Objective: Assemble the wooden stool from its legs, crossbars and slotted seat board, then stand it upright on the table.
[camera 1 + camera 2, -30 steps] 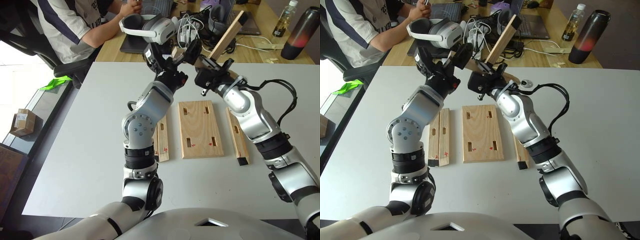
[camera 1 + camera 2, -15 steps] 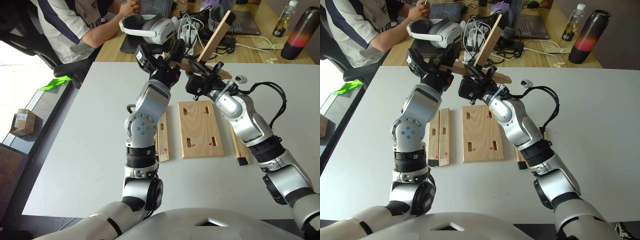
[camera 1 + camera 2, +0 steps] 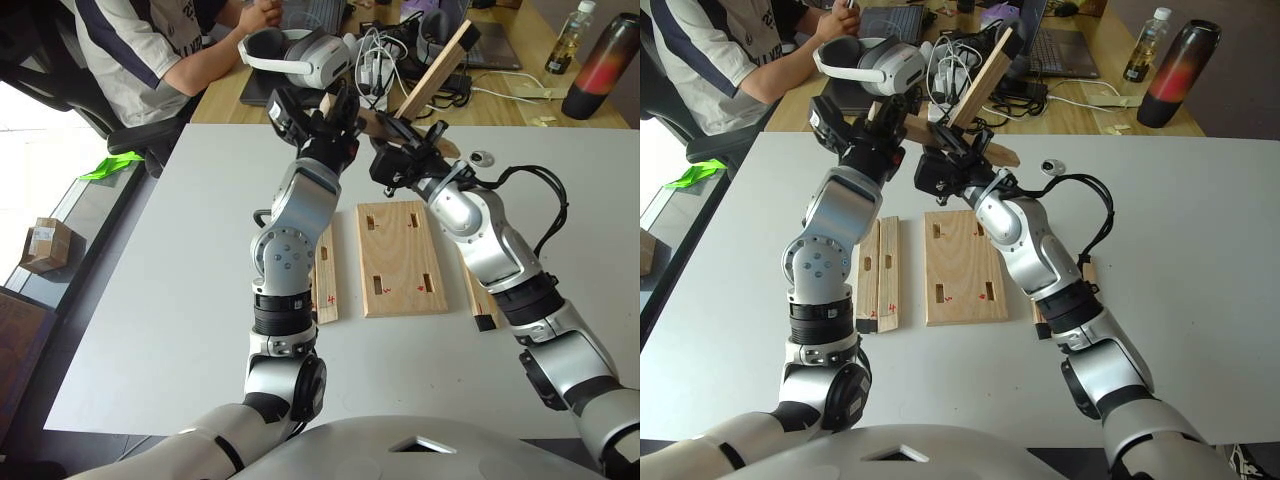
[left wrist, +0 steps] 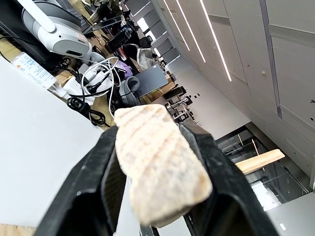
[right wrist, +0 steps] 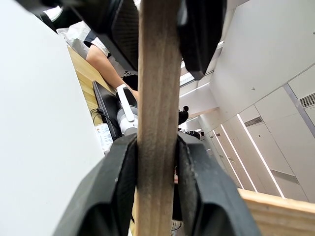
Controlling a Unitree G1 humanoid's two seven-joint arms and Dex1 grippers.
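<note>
Both grippers are raised over the far side of the white table (image 3: 200, 250). My left gripper (image 3: 333, 108) is shut on one end of a short wooden crossbar (image 3: 420, 138) that slants to the right; its rounded end (image 4: 160, 169) sits between the black fingers. My right gripper (image 3: 398, 152) is shut on the same crossbar. A long wooden leg (image 3: 438, 68) points up and to the right, and it crosses the crossbar close to both grippers. The crossbar is clamped between the pads. The slotted seat board (image 3: 400, 258) lies flat below them.
Two slotted wooden pieces (image 3: 325, 278) lie left of the seat board and another (image 3: 474, 280) lies to its right. A small round object (image 3: 483, 157) rests near the table's far edge. Beyond it a desk holds a headset (image 3: 300, 50), cables and bottles (image 3: 600, 65).
Both grippers have shifted to the left with the pieces. The leg and the crossbar, already crossed a second ago, still cross each other.
</note>
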